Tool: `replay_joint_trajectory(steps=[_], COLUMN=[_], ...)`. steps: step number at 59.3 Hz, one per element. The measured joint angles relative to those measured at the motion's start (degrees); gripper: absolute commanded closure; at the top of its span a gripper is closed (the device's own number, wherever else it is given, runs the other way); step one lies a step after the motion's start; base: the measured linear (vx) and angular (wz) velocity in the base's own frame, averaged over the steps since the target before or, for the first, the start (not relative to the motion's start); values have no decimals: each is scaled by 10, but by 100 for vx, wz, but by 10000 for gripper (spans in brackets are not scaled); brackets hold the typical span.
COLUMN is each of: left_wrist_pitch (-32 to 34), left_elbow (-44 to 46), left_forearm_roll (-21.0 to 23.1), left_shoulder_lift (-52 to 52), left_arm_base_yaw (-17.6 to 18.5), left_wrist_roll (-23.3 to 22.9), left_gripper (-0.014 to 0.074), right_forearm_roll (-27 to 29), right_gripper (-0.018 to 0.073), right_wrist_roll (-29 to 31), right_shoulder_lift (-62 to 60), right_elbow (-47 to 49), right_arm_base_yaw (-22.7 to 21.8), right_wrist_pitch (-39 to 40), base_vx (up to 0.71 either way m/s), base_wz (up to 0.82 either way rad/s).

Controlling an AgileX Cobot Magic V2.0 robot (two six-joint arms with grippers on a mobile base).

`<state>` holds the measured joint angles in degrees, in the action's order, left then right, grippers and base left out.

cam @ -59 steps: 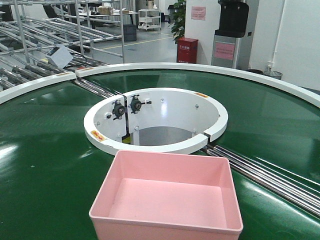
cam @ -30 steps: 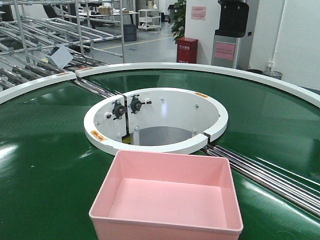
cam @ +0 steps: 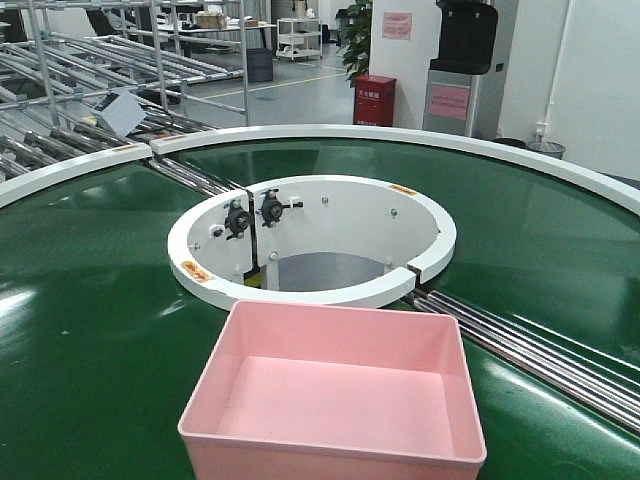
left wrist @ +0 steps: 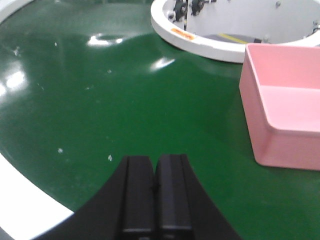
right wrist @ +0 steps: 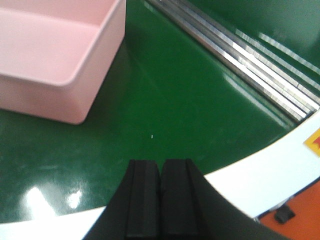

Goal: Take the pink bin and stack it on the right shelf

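Observation:
The pink bin (cam: pixel 335 395) is empty and stands upright on the green round conveyor (cam: pixel 90 300), at the near middle of the front view. In the left wrist view the pink bin (left wrist: pixel 285 110) is to the right of my left gripper (left wrist: pixel 155 165), which is shut and empty above the belt. In the right wrist view the pink bin (right wrist: pixel 55 60) is at the upper left, ahead of my right gripper (right wrist: pixel 161 167), which is shut and empty. Neither gripper touches the bin. The right shelf is out of view.
A white ring (cam: pixel 310 240) surrounds the conveyor's central opening behind the bin. Steel rollers (cam: pixel 530 350) run to the right of it and also show in the right wrist view (right wrist: pixel 240 55). The white outer rim (right wrist: pixel 260 175) lies near my right gripper. Pipe racks (cam: pixel 90 70) stand at the back left.

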<state>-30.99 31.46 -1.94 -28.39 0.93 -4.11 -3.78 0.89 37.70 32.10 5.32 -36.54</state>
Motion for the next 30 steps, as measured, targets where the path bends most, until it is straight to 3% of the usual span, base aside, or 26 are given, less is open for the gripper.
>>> replay_joint_trajectory(steps=[9,18,23,30], left_wrist_pitch=[2,-25,-47,-71], left_elbow=[1,49,95,173], left_forearm_roll=[19,61,70,71], left_shoulder_lift=[-60,-148,-211,-313], left_arm_base_yaw=[10,55,76,91], left_wrist_roll=[29,90,107,115], left_gripper=[247,69,22,17], right_forearm_roll=[14,59,84,98], right_gripper=[176,-50,-99,-94], right_wrist_roll=[24,82,118,159], right_shoulder_lift=[88,183,233,308], right_elbow=[41,107,146,206], right_arm_base_yaw=[0,0,0,14], right_wrist_pitch=[-36,-56,-72,-106], base_vx=[0,0,0,0], base_wz=[0,0,0,0])
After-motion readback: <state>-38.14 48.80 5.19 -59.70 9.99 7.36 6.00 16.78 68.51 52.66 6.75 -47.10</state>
